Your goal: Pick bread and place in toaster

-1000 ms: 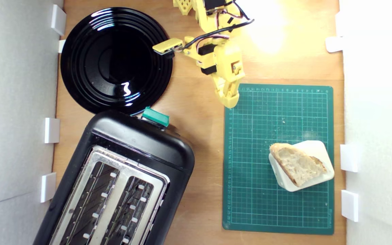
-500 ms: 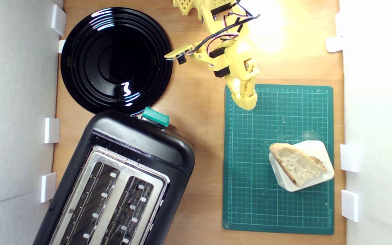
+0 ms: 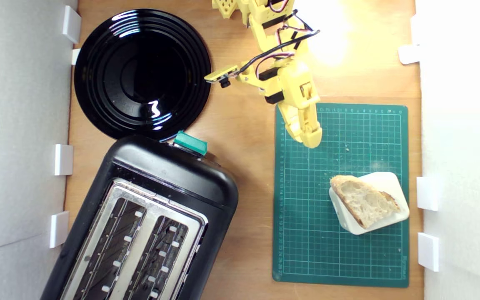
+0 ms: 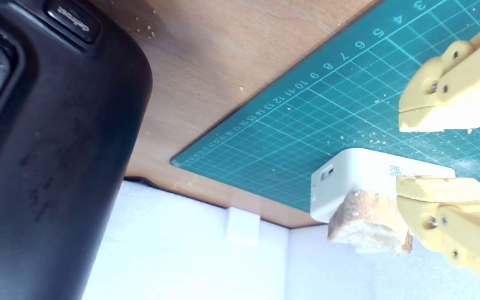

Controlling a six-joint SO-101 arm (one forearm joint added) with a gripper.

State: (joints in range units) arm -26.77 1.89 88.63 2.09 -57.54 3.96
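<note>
The gripper (image 3: 311,141) is seen over the far-left part of the green cutting mat (image 3: 306,233) in the exterior view, its tip pointing toward the near side. Compared with half a second earlier it has been carried further onto the mat and nearer to the bread (image 3: 363,201); a second ago its tip was still at the mat's far-left corner. In the wrist view the gripper (image 4: 442,156) is shown with its two yellow fingers (image 4: 444,118) parted by a clear gap, and nothing is held between them.

The bread is left unmoved across the frames, lying on a white block (image 3: 383,181) at the near-right part of the mat, well apart from the gripper. In the wrist view the bread (image 4: 363,223) is seen overhanging the edge of the white block (image 4: 361,175).

The toaster (image 3: 173,179) is placed at the near left of the exterior view, its slots empty and its teal lever (image 3: 190,141) on its far side; its position is unchanged. A black plate (image 3: 140,71) is set at the far left, just beside the toaster. Everything rests on a wooden table (image 3: 244,125)
</note>
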